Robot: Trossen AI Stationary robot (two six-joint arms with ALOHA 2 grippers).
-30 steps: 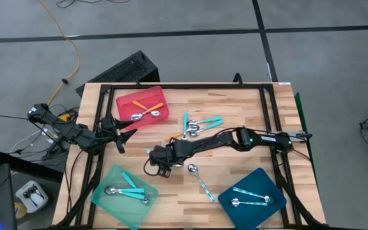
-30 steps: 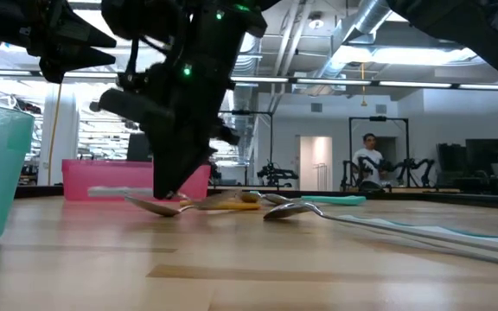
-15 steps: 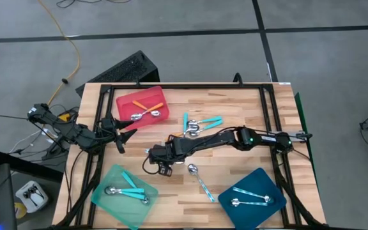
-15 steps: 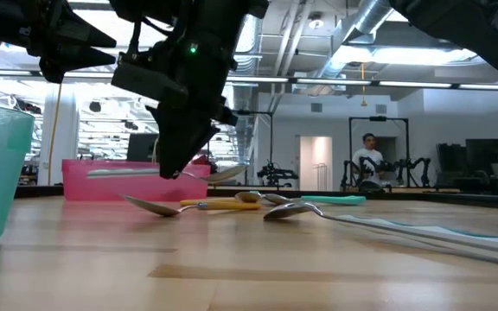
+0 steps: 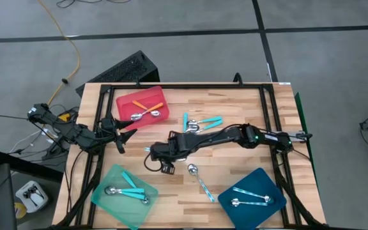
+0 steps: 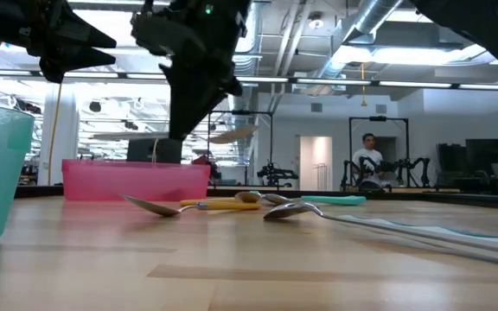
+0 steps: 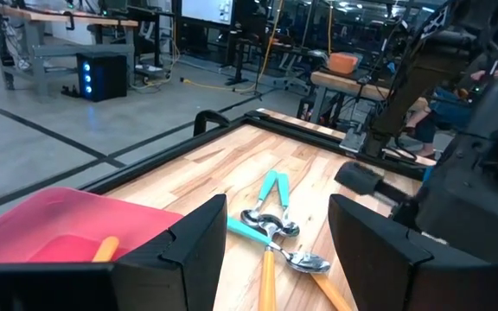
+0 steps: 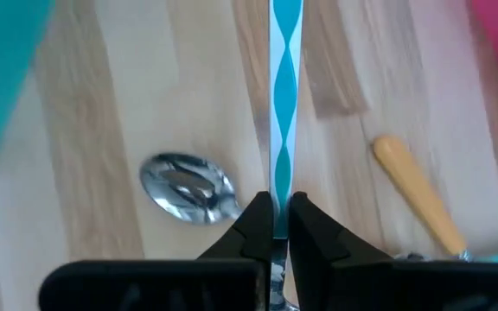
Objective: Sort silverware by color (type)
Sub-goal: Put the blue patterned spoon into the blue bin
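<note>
Right wrist view: right gripper (image 8: 274, 218) pinches a patterned spoon (image 8: 282, 104) by its thin handle.
Such a slim hold may slip above the orange spoon (image 8: 415, 195); left gripper (image 7: 271, 246) (jaws apart) waits beside the red tray (image 7: 37, 233).

My wooden counter (image 5: 235, 102) carries a red tray (image 5: 125, 103) far left, a mint tray (image 5: 107, 203) near left, a dark-blue tray (image 5: 267, 185) near right, and loose spoons (image 5: 200, 122) mid-counter.

No readable text, labels or numbers anywhere.

Blue-patterned spoon (image 8: 283, 104) lifted level above other spoons (image 5: 195, 124)
</note>
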